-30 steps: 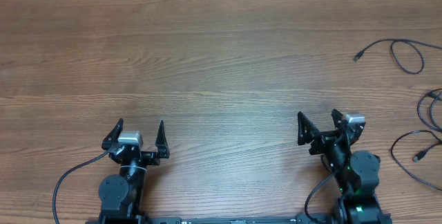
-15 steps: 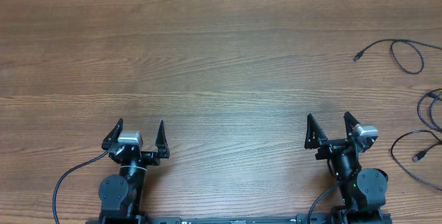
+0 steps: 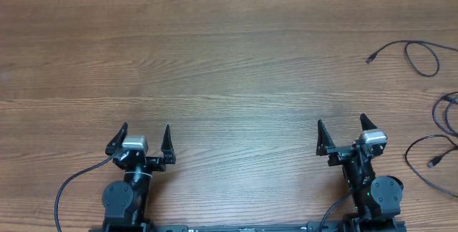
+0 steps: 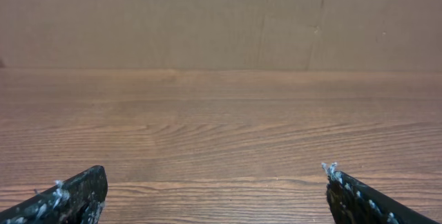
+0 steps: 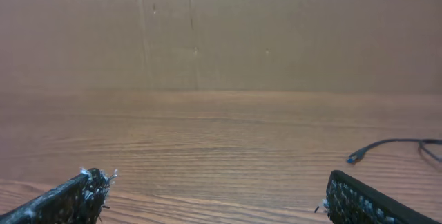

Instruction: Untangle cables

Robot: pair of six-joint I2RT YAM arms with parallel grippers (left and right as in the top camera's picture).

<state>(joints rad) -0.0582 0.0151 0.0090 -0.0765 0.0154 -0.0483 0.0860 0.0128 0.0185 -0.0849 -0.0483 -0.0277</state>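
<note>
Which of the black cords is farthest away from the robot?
The top cord, with a loop and a plug pointing left. The middle cord and lowest cord lie nearer the robot, right of its right hand.

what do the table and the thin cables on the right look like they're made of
Table: wood or wood-look laminate, matte brown, with grain lines running across it. Cables: probably plastic- or rubber-jacketed cord, matte black, lying in limp loops; too thin here to tell more.
</note>
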